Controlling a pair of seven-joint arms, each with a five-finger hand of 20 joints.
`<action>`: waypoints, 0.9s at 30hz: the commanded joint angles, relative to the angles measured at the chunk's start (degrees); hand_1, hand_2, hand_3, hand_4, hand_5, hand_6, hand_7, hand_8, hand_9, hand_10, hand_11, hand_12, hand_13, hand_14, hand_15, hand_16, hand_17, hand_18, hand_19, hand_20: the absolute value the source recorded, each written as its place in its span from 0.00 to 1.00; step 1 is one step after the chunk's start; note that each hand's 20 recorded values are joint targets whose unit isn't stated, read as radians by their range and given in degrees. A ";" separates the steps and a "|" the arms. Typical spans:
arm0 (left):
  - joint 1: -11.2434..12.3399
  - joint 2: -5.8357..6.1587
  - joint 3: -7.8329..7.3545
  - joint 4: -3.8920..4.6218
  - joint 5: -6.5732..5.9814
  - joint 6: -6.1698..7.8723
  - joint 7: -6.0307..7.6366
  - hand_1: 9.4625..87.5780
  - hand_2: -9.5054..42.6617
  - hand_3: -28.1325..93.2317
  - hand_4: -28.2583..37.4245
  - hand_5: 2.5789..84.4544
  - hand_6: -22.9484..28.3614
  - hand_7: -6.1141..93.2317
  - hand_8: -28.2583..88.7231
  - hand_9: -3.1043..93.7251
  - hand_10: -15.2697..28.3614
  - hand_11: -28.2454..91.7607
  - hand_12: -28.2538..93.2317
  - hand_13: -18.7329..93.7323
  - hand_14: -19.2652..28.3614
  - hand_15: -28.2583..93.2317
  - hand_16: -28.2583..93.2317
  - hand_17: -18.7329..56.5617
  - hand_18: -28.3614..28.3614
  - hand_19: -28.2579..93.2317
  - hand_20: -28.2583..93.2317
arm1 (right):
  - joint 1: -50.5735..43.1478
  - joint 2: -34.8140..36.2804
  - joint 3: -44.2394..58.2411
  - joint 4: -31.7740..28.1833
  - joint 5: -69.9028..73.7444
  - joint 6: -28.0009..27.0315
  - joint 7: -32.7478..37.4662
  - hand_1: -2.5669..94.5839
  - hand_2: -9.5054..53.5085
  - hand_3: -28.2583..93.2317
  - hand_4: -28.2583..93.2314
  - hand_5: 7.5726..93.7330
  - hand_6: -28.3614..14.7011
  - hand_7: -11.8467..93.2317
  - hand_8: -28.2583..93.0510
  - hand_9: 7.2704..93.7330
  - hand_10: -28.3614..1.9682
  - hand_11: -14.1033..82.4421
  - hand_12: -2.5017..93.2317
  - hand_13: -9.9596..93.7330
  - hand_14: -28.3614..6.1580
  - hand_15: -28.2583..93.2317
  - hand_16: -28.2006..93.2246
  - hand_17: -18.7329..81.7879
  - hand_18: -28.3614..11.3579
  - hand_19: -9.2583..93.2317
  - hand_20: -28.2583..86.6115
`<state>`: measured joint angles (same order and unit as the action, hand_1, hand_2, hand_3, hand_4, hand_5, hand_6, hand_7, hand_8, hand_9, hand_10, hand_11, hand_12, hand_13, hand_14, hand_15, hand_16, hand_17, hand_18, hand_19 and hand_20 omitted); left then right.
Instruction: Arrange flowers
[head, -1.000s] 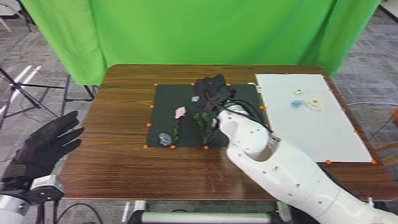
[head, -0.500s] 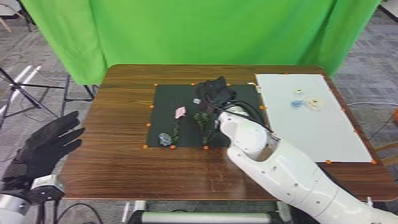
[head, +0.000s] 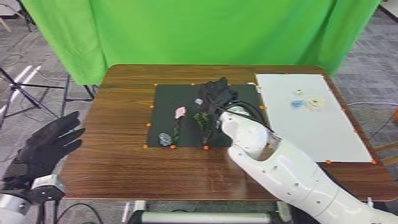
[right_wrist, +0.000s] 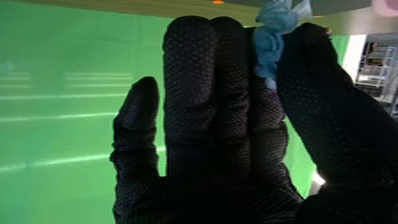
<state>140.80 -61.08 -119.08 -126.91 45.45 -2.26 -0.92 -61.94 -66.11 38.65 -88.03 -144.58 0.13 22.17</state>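
My left hand (head: 44, 142), fingers loosely straight, hung empty off worktop (head: 115, 172), near left corner. Grey-blue flower (head: 164, 139) lay at black mat's (head: 166, 95) near left corner, pink flower (head: 180, 112) farther. Toward mat's far right corner, my right hand (head: 216, 94) pinched light-blue flower (right_wrist: 277, 25), thumb against nearly straight fingers.

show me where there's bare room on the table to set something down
On the table, left of the dark mat and in front of it, left of the right arm; also the white board's near half. Crowded: the mat, with flowers and the right hand.
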 joint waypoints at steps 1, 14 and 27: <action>0.37 0.13 -0.27 0.08 -0.29 0.23 -0.87 0.20 0.17 0.81 0.02 0.30 0.49 0.25 0.16 0.25 0.58 0.37 0.37 0.30 0.68 0.42 0.27 0.11 0.80 0.53 0.31 | -1.04 0.94 0.44 -1.60 -1.06 -1.27 -1.19 0.44 0.00 0.90 0.00 0.63 0.70 0.57 0.20 0.77 0.71 0.39 0.45 0.77 0.74 0.61 0.51 0.36 0.22 0.79 0.68; 0.21 0.23 -0.33 0.31 -0.33 -0.19 -1.28 0.19 0.17 0.81 0.01 0.30 0.49 0.25 0.16 0.24 0.58 0.37 0.37 0.30 0.68 0.42 0.27 0.11 0.80 0.53 0.31 | -1.98 0.74 1.92 -1.94 -1.20 -4.98 -1.05 0.37 0.00 0.92 0.00 0.59 0.71 0.49 0.18 0.67 0.64 0.47 0.30 0.72 0.70 0.64 0.45 0.33 0.21 0.78 0.69; 0.51 -0.14 -0.49 0.02 -0.18 -0.02 -1.18 0.19 0.17 0.81 0.01 0.30 0.49 0.25 0.16 0.24 0.58 0.37 0.37 0.30 0.68 0.42 0.27 0.11 0.80 0.53 0.31 | -2.36 0.70 3.15 -3.34 -1.12 -5.48 -0.86 0.31 0.00 0.92 0.00 0.57 0.71 0.48 0.08 0.64 0.64 0.48 0.29 0.69 0.68 0.65 0.44 0.32 0.20 0.78 0.69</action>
<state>140.75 -60.87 -119.15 -126.83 45.43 -2.30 -1.57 -64.18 -65.47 40.93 -90.02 -144.84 -4.98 21.44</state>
